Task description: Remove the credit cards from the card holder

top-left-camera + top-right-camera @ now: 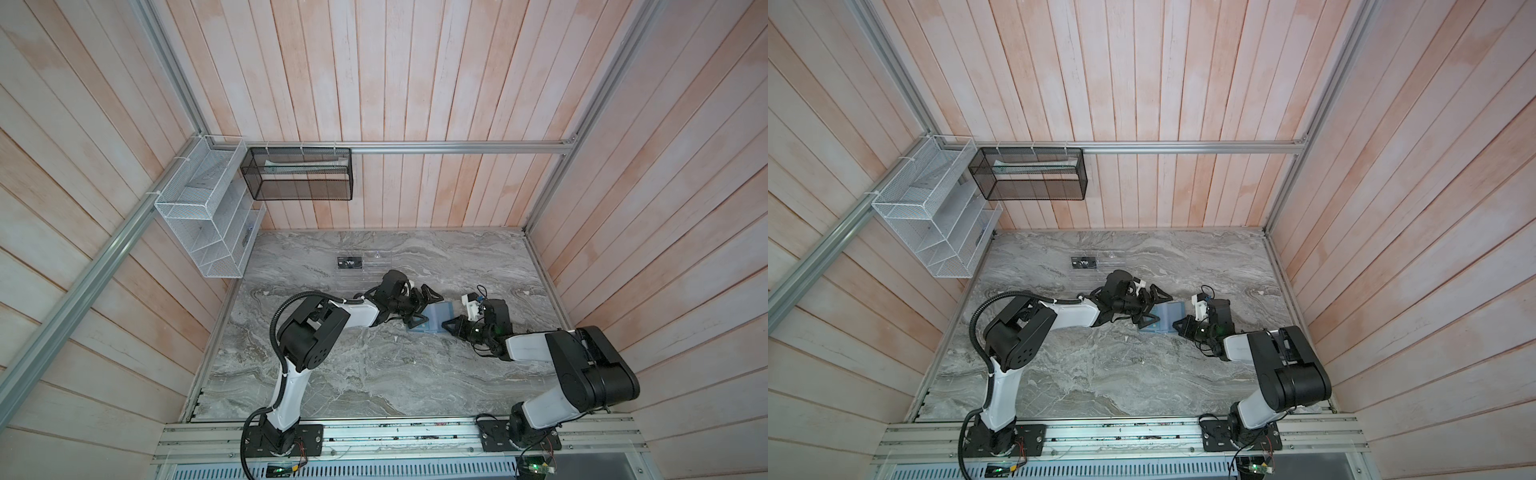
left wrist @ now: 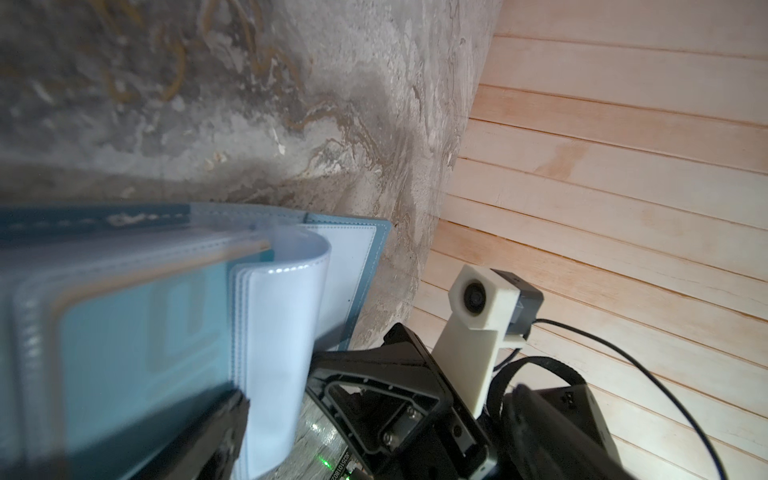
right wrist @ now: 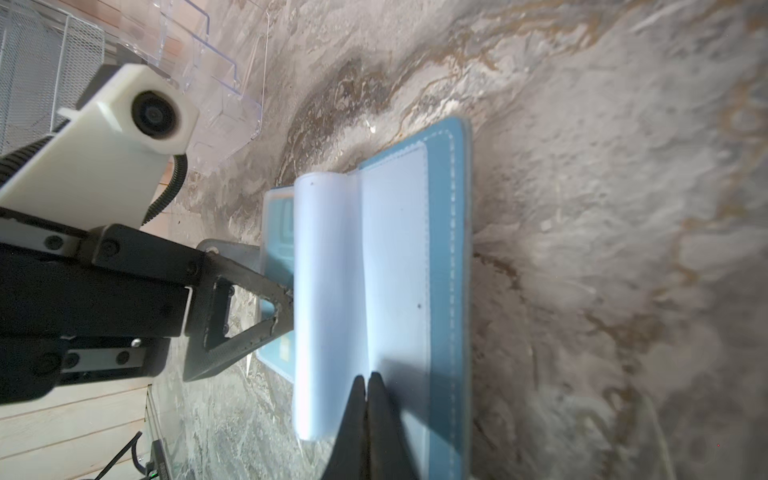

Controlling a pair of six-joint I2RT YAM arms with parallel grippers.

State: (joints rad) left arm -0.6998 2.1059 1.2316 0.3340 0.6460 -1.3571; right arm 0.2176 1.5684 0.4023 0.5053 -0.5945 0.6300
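Pale wood plank walls close in a grey marbled desk (image 1: 374, 374). The card holder (image 1: 432, 318) lies open near the middle of it, a little toward the right edge, with its clear sleeves (image 3: 328, 291) curling up from the fold. A teal card (image 2: 137, 332) shows through a sleeve on the holder's left half. A black card marked 'Vip' is in a clear holder toward the back left of the desk.

The right gripper (image 3: 368, 378) has its jaws closed together on nothing, and its tips press on the bare right-hand leaf just beside the fold. The left gripper (image 1: 424, 308) stands with jaws spread wide over the left half, one finger (image 3: 249, 316) reaching in under the curled sleeves.

The step appears to be drawing the teal card out while the holder is pinned. To do it well, the right tips should bear straight down so the soft cover cannot slide or fold shut. The left jaws should close on the card's edge alone, not on the sleeve film, and whether that edge stands clear of its pocket cannot be told. The pull should run low and flat along the pocket's opening, slowly, because the limp sleeves are likely to drag along.
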